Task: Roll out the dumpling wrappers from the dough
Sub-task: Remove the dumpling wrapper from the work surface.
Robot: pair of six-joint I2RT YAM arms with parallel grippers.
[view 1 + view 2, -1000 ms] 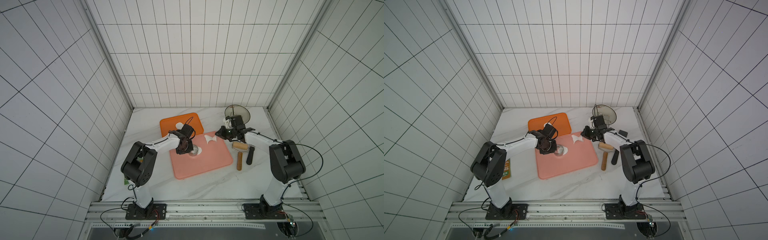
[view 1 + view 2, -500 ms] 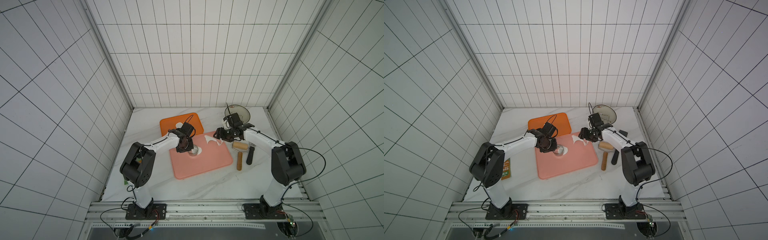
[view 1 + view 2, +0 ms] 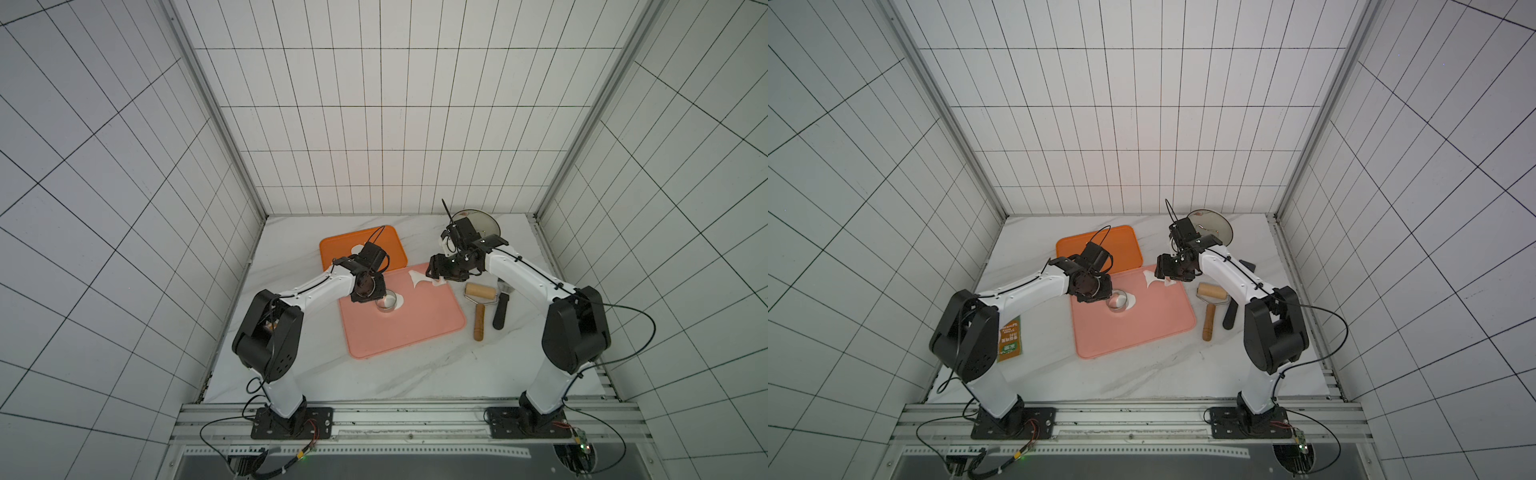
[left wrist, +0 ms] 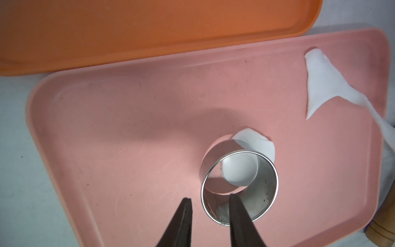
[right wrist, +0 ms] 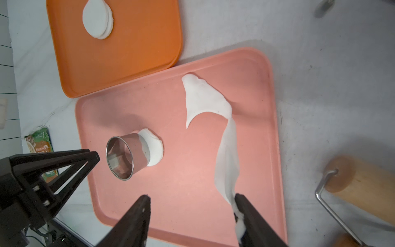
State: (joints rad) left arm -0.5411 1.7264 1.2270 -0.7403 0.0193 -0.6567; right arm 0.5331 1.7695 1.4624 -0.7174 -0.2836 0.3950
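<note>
On the pink tray (image 5: 181, 171), left gripper (image 4: 210, 198) stands parted beside the ring cutter (image 5: 136, 149) and a cut disc (image 5: 155, 149). Right gripper (image 5: 192, 195) is spread wide, dough strip (image 5: 205, 100) stuck to one finger (image 5: 245, 205). I judge cutting under way; next, shed that scrap. Wrappers (image 5: 97, 19) lie stacked on the orange tray (image 5: 139, 42) beyond.

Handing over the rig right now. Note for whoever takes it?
Left pincer: open, jaws raised clear of the ring cutter, not gripping it.
Right pincer: open; the ragged dough strip's tail clings to one finger.
Cutter stands on the pink tray, over a roundish dough piece, likely a fresh wrapper; the strip's wide end lies there too.
Stacked dumpling wrappers sit on the orange tray; wooden roller on the table beside.
Done: one stack cut.
Left: free the strip, move the new piece to the stack, re-roll the scrap.
</note>
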